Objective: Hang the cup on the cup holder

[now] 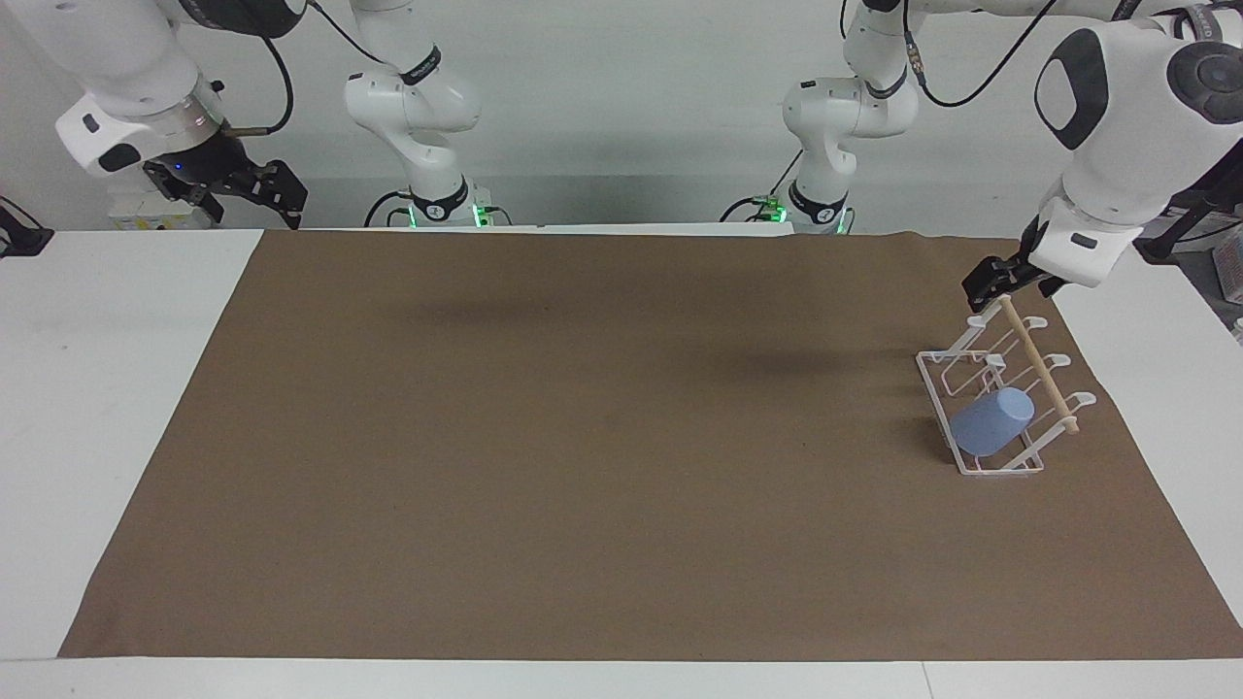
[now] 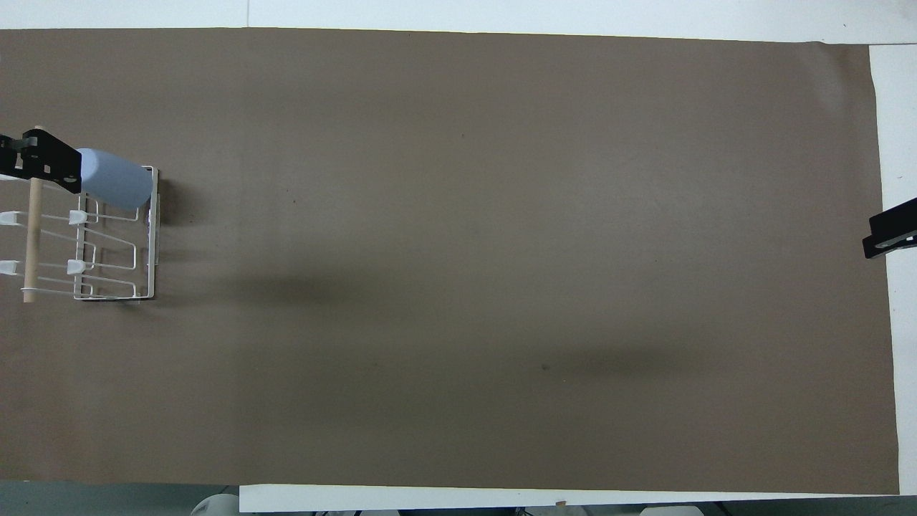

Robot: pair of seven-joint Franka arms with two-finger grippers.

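The light-blue cup [image 1: 991, 422] [image 2: 114, 179] hangs tilted on a prong of the white wire cup holder [image 1: 937, 383] [image 2: 147, 244], base pointing up toward the wooden dowel [image 1: 1041, 369]. The holder stands on the mat at the left arm's end of the table. My left gripper [image 1: 991, 282] [image 2: 43, 161] hovers open and empty above the dowel's end farthest from the robots, apart from the cup. My right gripper [image 1: 248, 199] [image 2: 888, 236] waits open and empty, raised over the white table edge at the right arm's end.
A brown mat [image 1: 583, 437] covers most of the white table [image 1: 117, 388]. White table strips border it at both ends. My right gripper is raised over the table edge at the right arm's end.
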